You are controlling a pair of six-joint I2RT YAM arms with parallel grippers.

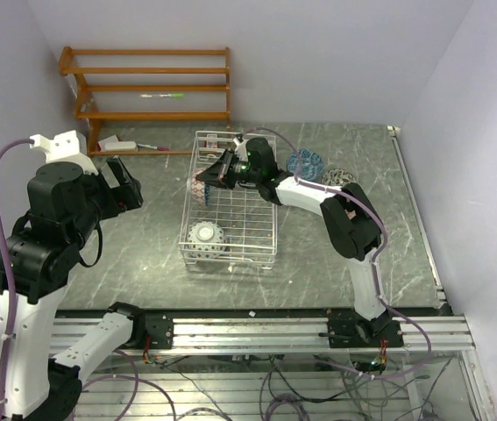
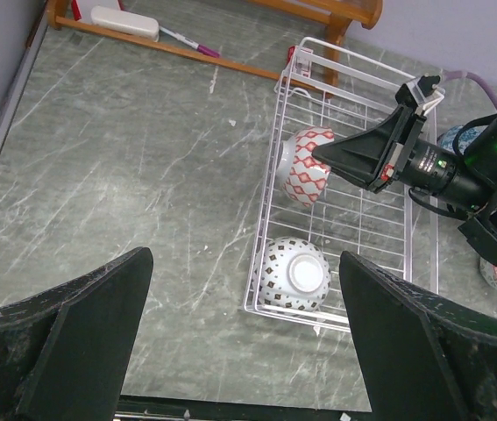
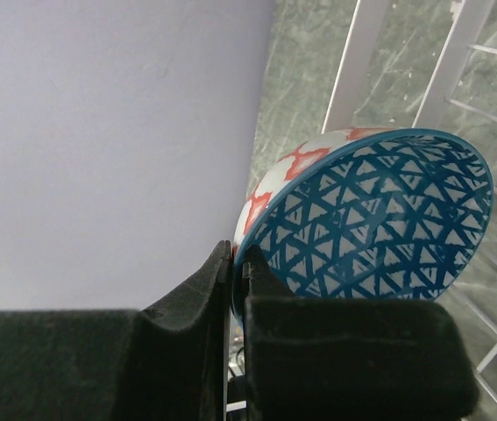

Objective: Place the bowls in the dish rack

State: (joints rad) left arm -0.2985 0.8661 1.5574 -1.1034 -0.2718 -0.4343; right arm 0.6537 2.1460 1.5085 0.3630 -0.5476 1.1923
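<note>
Grips a blue bowl (image 3: 379, 210) by the rim in the tight-closed right gripper (image 3: 237, 263) at the rack's (image 1: 270, 254) left side, a grey bowl (image 1: 205, 237) already lying at its near end, three more bowls (image 1: 305, 162) waiting on the table (image 1: 143, 246) to the right, left gripper (image 2: 244, 294) wide open, empty.

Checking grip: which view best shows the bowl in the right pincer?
Right wrist: bowl fills the frame, rim pinched in the right pincer. Left wrist shows only its red-patterned outside; top view, a sliver.
</note>
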